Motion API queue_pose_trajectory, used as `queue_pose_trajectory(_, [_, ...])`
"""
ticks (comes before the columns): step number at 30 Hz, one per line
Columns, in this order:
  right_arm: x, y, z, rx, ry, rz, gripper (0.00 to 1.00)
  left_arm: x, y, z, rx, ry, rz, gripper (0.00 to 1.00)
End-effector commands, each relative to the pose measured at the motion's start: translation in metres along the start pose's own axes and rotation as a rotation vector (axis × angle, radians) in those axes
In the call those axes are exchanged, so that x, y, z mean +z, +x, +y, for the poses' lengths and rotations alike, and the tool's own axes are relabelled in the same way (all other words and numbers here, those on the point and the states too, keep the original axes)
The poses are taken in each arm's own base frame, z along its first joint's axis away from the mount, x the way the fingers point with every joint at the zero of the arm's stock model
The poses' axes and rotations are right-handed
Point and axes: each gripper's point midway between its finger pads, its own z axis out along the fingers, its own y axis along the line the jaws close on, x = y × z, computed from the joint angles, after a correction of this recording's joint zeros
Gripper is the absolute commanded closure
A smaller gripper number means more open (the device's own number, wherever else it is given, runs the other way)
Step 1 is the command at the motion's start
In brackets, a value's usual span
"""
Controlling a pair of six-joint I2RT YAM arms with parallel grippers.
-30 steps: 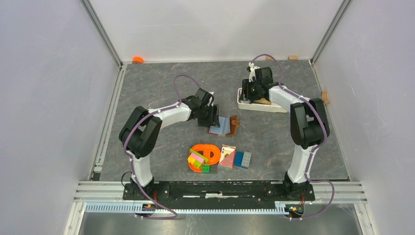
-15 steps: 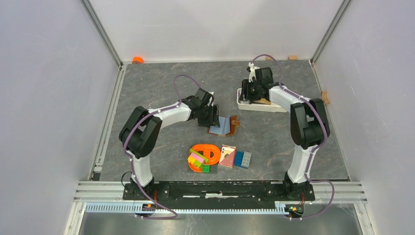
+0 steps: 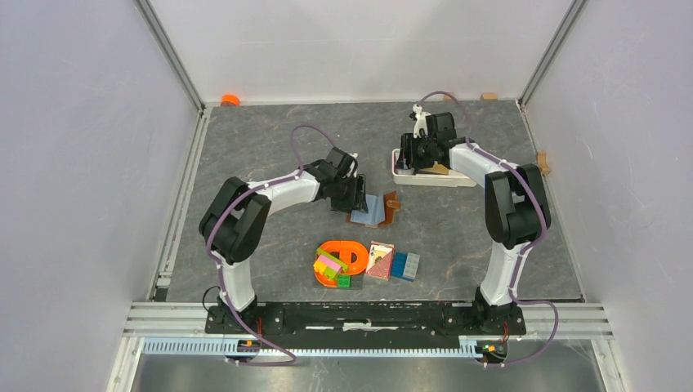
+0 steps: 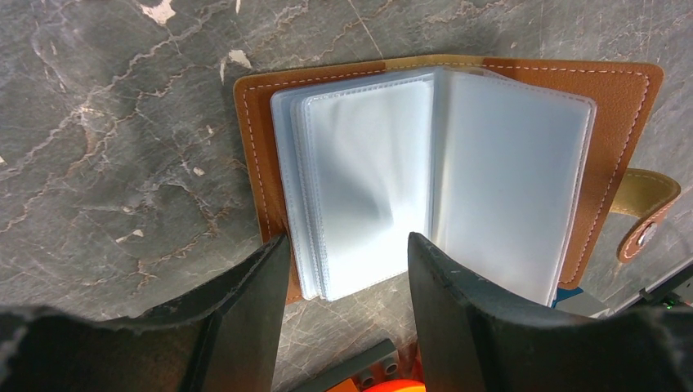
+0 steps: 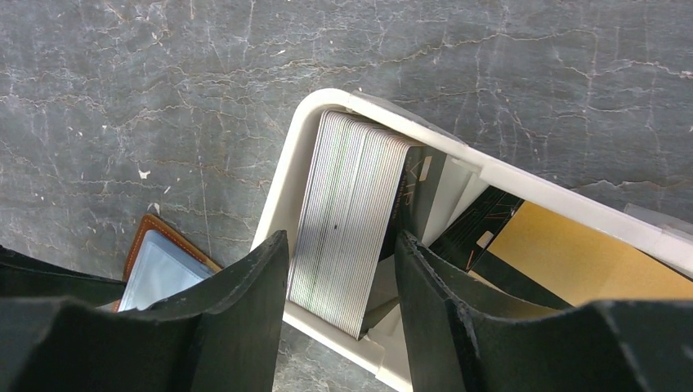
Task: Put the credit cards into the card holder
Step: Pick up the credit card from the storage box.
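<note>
**Surface and room.** Dark grey marbled table (image 3: 270,147), enclosed by white walls (image 3: 98,163) on three sides. Two arms are bolted at the near edge.

**Near zone.** One orange ring toy (image 3: 342,260) loaded with coloured blocks. One red playing-card pack (image 3: 380,260) lies just beside it. Blue blocks (image 3: 405,265), apparently two, touch the pack.

**Mid-table.** One card holder (image 4: 458,155), lying open. The cover is tan-brown and leather-look with pale stitching. Inside is a sheaf of clear plastic sleeves, and a strap with snap (image 4: 646,216) sits at one edge. The left gripper (image 4: 347,241) hangs over the holder's near edge, jaws about half parted, holding nothing.

**Farther right.** One white tray (image 5: 564,204). The credit cards (image 5: 351,220) stand on edge in one thick stack in its corner, too many to count. Several dark cards (image 5: 482,229) and one yellow card (image 5: 564,261) lie beside the stack. The right gripper (image 5: 341,237) straddles the stack, jaws parted with a gap showing at one finger, so it has no grip.

**Far edge.** One small orange object (image 3: 230,100) and two small wooden pieces (image 3: 489,96).
</note>
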Motion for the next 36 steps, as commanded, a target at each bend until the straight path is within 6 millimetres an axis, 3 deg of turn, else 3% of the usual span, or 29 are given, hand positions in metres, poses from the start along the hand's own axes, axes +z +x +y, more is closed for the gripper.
queue_pose_trajectory(1, [-0.0138,-0.0197,0.0206,-0.020,-0.071,-0.059,0.45,0.0008,-0.0030,-0.0073,0.047,0.020,0.002,0.38])
queue_pose_trajectory(14, [-0.0181,-0.0224,0.0243,-0.022,-0.088,-0.067,0.52,0.0008,-0.0028,-0.0076,0.048,0.020,0.003,0.39])
queue_pose_trajectory(36, [-0.0176,-0.0204,0.0229,-0.020,-0.094,-0.063,0.85,0.0007,-0.0032,-0.0075,0.048,0.020,0.001,0.39])
